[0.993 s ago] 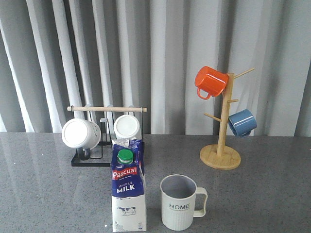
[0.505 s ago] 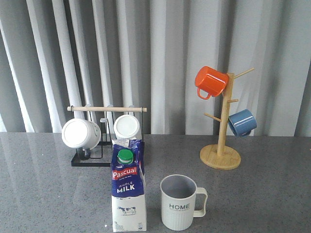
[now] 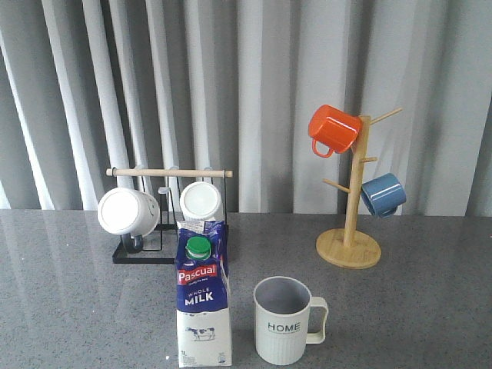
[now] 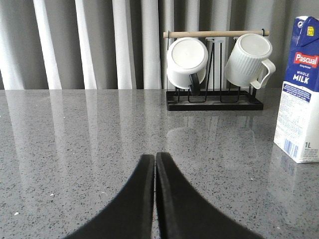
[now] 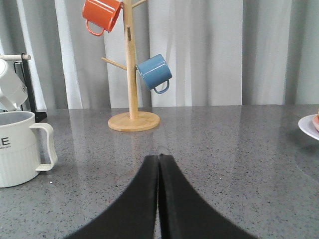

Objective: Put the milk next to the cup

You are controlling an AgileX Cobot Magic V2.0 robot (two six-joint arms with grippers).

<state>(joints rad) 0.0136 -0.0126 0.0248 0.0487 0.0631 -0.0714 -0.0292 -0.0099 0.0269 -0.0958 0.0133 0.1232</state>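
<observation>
The milk carton (image 3: 204, 296), blue above and white below with a green cap, stands upright on the grey table, just left of the "HOME" cup (image 3: 285, 320), with a small gap between them. The carton also shows in the left wrist view (image 4: 300, 89), and part of the cup in the right wrist view (image 5: 19, 147). My left gripper (image 4: 154, 158) is shut and empty, low over the table, well apart from the carton. My right gripper (image 5: 159, 158) is shut and empty, apart from the cup. Neither gripper shows in the front view.
A black rack with a wooden bar (image 3: 169, 174) holds two white mugs (image 3: 127, 211) behind the carton. A wooden mug tree (image 3: 352, 231) at the back right carries an orange mug (image 3: 334, 129) and a blue mug (image 3: 382, 194). A plate edge (image 5: 310, 125) lies far right.
</observation>
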